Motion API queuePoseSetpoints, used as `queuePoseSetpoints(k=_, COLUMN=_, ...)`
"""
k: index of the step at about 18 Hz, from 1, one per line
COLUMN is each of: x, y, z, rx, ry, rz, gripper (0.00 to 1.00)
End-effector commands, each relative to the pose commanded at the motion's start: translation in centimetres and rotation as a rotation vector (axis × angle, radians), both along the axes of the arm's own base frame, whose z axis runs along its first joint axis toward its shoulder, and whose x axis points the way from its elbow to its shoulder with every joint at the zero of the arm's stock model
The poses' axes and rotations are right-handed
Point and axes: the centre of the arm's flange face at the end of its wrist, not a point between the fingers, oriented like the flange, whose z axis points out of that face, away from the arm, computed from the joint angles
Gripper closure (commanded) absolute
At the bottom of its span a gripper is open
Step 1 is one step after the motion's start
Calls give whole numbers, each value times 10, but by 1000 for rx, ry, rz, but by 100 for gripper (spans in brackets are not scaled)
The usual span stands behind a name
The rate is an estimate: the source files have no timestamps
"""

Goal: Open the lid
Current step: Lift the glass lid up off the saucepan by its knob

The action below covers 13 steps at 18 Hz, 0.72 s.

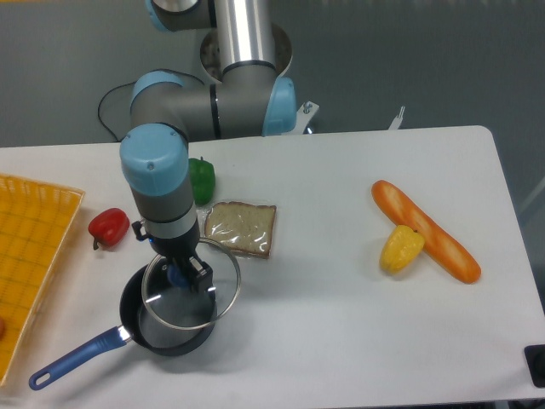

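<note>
Camera view: gripper [186, 276] clamped on the blue knob [176, 274] of the lid [192, 290], raised at two o'clock over the saucepan [162, 331]. Glass likely rigid, breakable, fairly heavy; knob the sensible hold.

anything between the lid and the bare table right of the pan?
Nothing visible. The gripper holds the lid by its knob, lifted and offset right of the pan. The table there is bare; the bread slice lies behind that patch.
</note>
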Motion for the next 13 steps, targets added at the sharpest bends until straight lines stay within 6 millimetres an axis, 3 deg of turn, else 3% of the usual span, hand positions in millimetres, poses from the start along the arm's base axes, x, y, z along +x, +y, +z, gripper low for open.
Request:
queuePoseSetpoints(k=3, x=-5, y=-6, z=-2, rx=-13, ry=-1, rz=-41, gripper=64)
queuePoseSetpoints(k=7, x=-29, y=-23, z=2, rx=-32, ry=-5, rz=-83, gripper=64)
queuePoseSetpoints(k=13, x=-47, y=-39, z=-10, rx=-83, ry=12, rz=-118, gripper=64)
